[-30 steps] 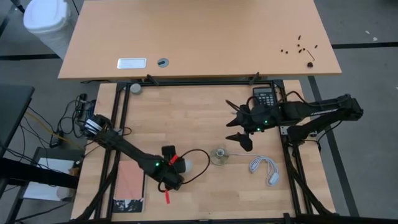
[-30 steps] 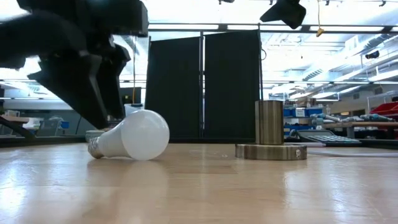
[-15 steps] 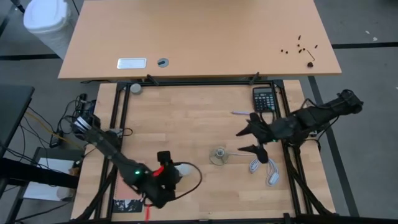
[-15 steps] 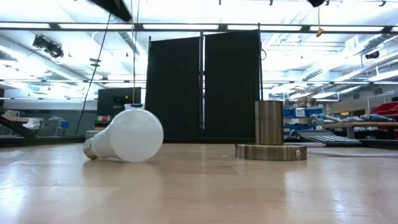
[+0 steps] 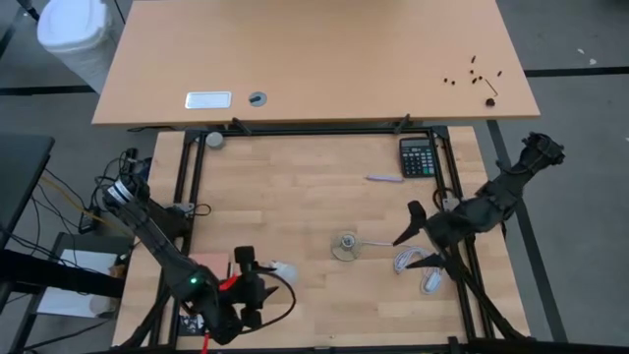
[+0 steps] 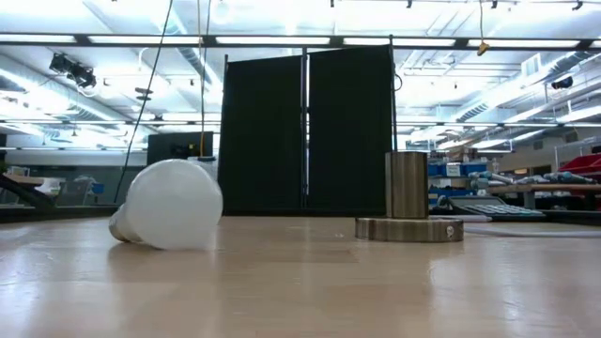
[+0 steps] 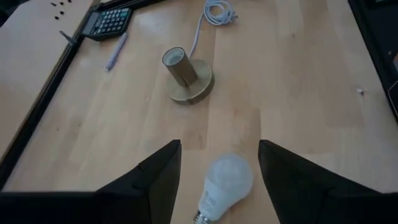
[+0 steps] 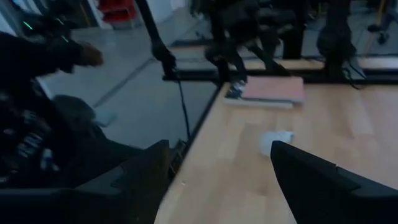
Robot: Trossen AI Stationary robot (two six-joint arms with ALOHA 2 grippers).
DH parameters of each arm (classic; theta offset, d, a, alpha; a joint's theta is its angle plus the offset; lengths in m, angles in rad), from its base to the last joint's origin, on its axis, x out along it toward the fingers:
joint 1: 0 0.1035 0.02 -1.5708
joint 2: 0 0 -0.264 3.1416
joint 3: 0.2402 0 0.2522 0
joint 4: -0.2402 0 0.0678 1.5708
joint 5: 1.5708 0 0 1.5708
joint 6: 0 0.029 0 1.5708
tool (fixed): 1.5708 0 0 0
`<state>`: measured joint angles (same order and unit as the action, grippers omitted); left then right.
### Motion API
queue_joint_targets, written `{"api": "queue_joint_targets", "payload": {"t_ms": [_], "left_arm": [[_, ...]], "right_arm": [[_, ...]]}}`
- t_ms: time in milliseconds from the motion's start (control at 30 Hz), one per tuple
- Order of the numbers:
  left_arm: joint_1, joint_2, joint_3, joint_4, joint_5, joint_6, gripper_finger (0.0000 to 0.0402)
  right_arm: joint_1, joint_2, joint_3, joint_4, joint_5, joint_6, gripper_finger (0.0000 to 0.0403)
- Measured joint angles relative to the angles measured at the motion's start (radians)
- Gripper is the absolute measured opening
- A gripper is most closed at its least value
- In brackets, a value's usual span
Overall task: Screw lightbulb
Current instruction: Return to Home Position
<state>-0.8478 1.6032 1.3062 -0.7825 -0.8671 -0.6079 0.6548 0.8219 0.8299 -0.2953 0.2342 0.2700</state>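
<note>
The lightbulb [image 5: 281, 268] lies on its side on the table [image 5: 295, 187], screw base toward my left end effector [image 5: 257, 285], globe toward the lamp socket [image 5: 345, 246]. My left end effector and my right end effector [image 5: 405, 226] are spread, empty.

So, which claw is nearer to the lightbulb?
Left. The left claw, open, is well above the lightbulb; the right claw, open, is far off, beyond the lamp base.

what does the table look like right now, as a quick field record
lightbulb: lying on its side on the table, not in the socket
lamp socket: upright, empty, mid-table
left hand: open, above the lightbulb, not touching it
right hand: open, near the table's right edge, by the white cord
</note>
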Motion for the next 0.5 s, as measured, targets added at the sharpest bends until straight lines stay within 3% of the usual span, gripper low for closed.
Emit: {"api": "queue_joint_targets", "payload": {"t_ms": [500], "left_arm": [[-0.005,0.0,-0.146,0.191,0.032,-0.01,0.0218]], "right_arm": [[0.098,-0.101,-0.11,0.034,0.009,-0.088,0.029]]}}
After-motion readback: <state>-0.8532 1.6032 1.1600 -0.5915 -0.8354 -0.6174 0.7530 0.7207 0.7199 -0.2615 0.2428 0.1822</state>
